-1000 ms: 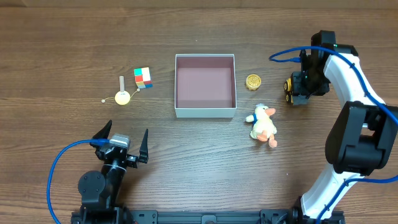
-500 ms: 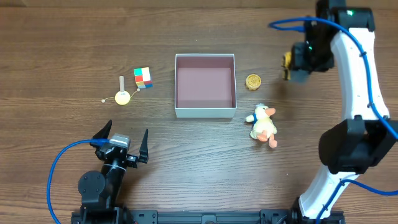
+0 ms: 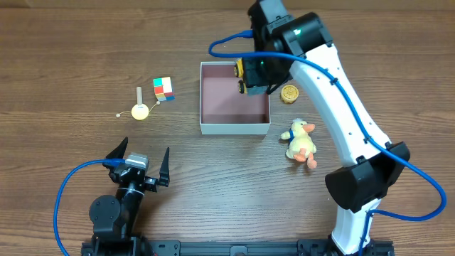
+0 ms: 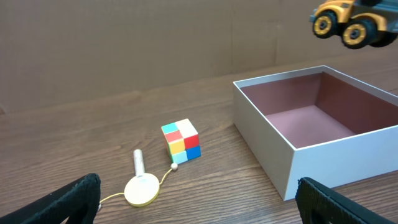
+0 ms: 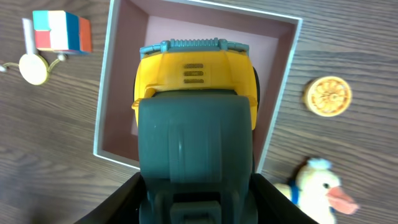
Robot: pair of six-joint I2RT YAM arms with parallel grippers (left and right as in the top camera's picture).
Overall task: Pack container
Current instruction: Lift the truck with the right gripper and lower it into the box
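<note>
The container (image 3: 234,128) is a square white box with a mauve-pink floor at the table's middle; it also shows in the left wrist view (image 4: 273,155) and the right wrist view (image 5: 121,93). My right gripper (image 3: 249,77) is shut on a yellow and grey toy truck (image 5: 194,106) and holds it in the air above the container's far right part. The truck also shows in the left wrist view (image 4: 351,23). My left gripper (image 3: 138,165) is open and empty near the table's front left.
A coloured cube (image 3: 163,88) and a yellow disc on a string with a small peg (image 3: 140,110) lie left of the container. A gold round piece (image 3: 288,93) and a plush duck (image 3: 301,142) lie to its right.
My right arm has carried the toy truck up from the table at the far right and leftward to above the container. The left arm has not moved.
</note>
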